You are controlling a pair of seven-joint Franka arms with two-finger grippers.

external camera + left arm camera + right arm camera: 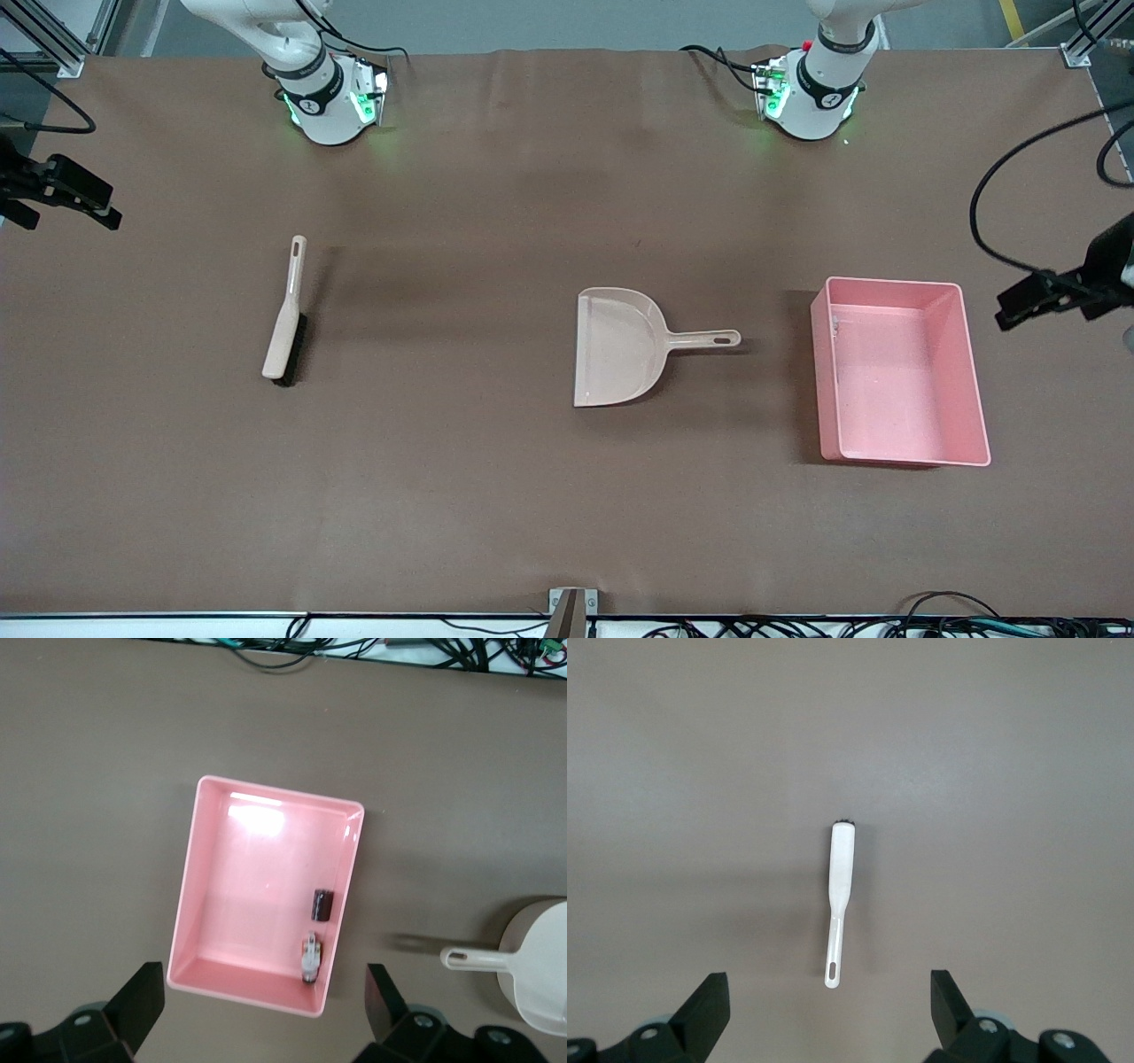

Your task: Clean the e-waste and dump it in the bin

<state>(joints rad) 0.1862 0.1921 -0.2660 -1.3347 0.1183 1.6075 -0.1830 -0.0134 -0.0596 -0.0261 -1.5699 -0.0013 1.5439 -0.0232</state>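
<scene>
On the brown-covered bench (496, 496): pink rectangular plastic bin (199, 877) holds both e-waste parts (312, 957). Left gripper (266, 1014) above it, right gripper (831, 1014) over the beige brush (840, 870); jaws wide, empty.

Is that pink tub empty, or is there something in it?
Not empty. The left wrist view shows two small parts lying inside the pink tub against one wall: a dark maroon block and a white piece with a dark tip.
</scene>
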